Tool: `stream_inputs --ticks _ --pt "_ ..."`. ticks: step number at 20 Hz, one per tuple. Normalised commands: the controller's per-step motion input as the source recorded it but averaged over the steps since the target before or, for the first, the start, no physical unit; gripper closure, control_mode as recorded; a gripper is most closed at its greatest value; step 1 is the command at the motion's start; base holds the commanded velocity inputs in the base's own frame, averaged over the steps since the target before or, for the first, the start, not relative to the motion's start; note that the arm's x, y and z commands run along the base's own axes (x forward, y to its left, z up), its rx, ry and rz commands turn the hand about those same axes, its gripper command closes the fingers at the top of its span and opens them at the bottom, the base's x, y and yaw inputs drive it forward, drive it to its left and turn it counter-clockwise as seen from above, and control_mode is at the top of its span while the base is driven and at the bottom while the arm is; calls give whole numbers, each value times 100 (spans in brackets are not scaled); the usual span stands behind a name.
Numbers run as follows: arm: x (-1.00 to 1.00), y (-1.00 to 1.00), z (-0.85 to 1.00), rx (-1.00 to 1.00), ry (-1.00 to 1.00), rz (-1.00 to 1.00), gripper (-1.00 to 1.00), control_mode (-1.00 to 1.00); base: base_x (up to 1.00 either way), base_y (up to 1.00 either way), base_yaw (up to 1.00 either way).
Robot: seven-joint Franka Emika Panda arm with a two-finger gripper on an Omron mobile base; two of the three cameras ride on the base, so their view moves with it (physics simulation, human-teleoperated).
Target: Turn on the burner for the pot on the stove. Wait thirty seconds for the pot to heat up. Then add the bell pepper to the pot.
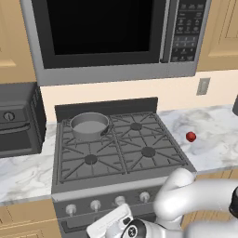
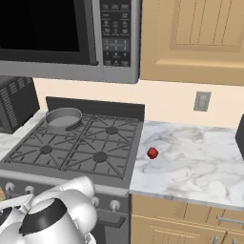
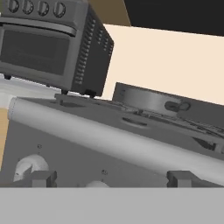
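Hand view puts the spread, empty gripper (image 3: 111,178) before the stove (image 1: 116,144) knobs, pot (image 1: 88,125) unheated, bell pepper (image 1: 190,136) waiting on the counter (image 1: 209,135).

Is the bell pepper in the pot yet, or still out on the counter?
Still out. The bell pepper lies on the marble counter right of the stove; the pot on the back-left burner looks empty.

The white arm folds low with its elbow raised, and the tool (image 3: 111,178) points level, its two dark fingertips (image 3: 43,178) spread wide apart, holding nothing.
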Motion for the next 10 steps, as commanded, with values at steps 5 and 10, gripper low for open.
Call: stream_inputs --ticks 5,10 --pt "2 4 -28 0 0 -1 -100 -100 0 0 0" --pt "0 0 -30 2 0 -4 -100 -100 0 0 0"
